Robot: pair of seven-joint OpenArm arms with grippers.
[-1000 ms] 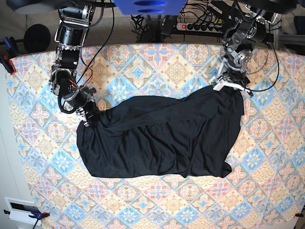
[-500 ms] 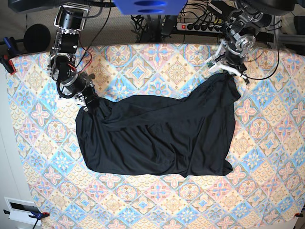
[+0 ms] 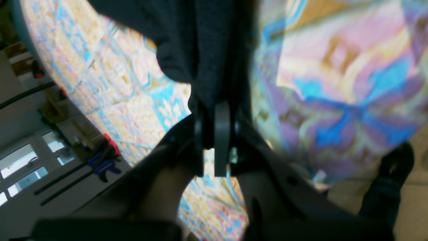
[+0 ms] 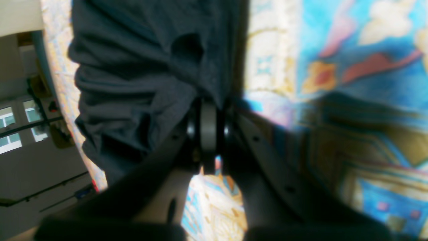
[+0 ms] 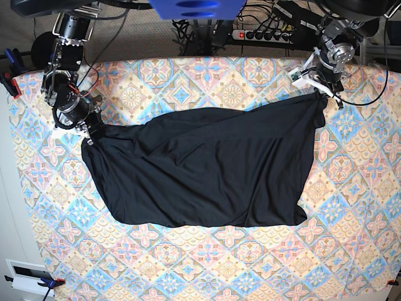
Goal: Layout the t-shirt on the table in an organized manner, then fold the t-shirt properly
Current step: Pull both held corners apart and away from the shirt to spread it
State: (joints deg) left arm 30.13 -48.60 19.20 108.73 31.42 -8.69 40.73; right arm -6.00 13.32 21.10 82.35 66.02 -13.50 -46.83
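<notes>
The black t-shirt (image 5: 207, 166) lies spread wide across the middle of the patterned table (image 5: 188, 263), with a few creases. At the shirt's far right corner my left gripper (image 5: 317, 93) is shut on the fabric. In the left wrist view the left gripper (image 3: 214, 110) pinches a bunch of the t-shirt (image 3: 197, 50). My right gripper (image 5: 91, 133) is shut on the shirt's far left corner. In the right wrist view the right gripper (image 4: 207, 103) clamps gathered folds of the t-shirt (image 4: 133, 83).
A power strip and cables (image 5: 266, 31) lie behind the table's far edge. Clamps (image 5: 9, 78) hold the cloth at the left edge, and a white box (image 5: 28, 279) sits at the near left corner.
Both grippers have moved outward and toward the far edge, pulling the shirt's two far corners apart. The fabric has stretched wider and flatter.
</notes>
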